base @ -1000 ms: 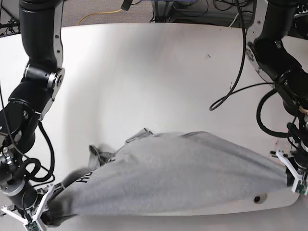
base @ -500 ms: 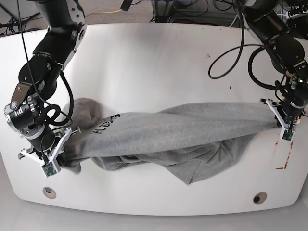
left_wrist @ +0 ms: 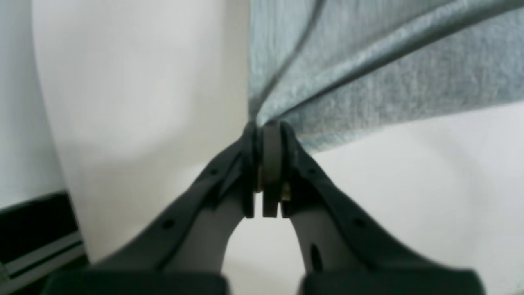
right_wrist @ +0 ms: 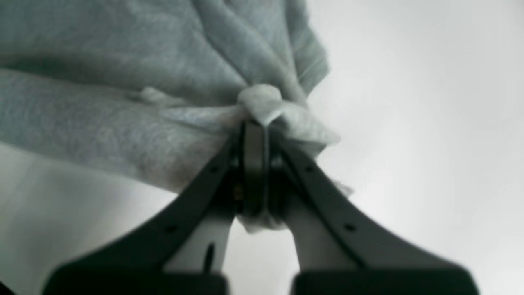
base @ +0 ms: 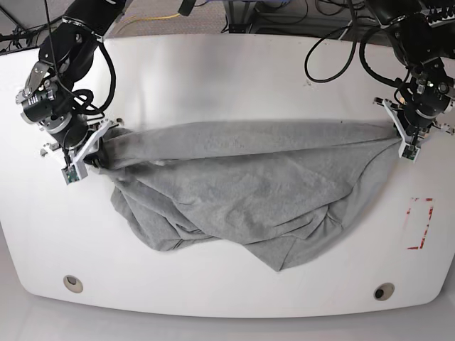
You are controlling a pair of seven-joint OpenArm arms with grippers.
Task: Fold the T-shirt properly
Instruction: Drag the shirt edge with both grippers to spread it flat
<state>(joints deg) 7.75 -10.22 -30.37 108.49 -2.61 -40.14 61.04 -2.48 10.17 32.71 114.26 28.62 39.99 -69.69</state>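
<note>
The grey T-shirt (base: 242, 192) lies stretched across the middle of the white table (base: 227, 78), its top edge pulled taut between both arms, the rest bunched below; no lettering shows. My left gripper (base: 400, 136), on the base view's right, is shut on the shirt's right corner; the left wrist view shows its jaws closed on the cloth (left_wrist: 368, 73) at the gripper (left_wrist: 266, 127). My right gripper (base: 96, 153), on the base view's left, is shut on the shirt's left corner; the right wrist view shows a wad of cloth (right_wrist: 123, 94) pinched in the gripper (right_wrist: 254, 123).
Red tape marks (base: 421, 224) lie on the table's right side. Two round holes (base: 71, 283) (base: 384, 291) sit near the front edge. Cables (base: 334, 35) hang at the back right.
Both arms have moved toward the back of the table, dragging the shirt along. The shirt has spread wider and the lettering no longer shows.
</note>
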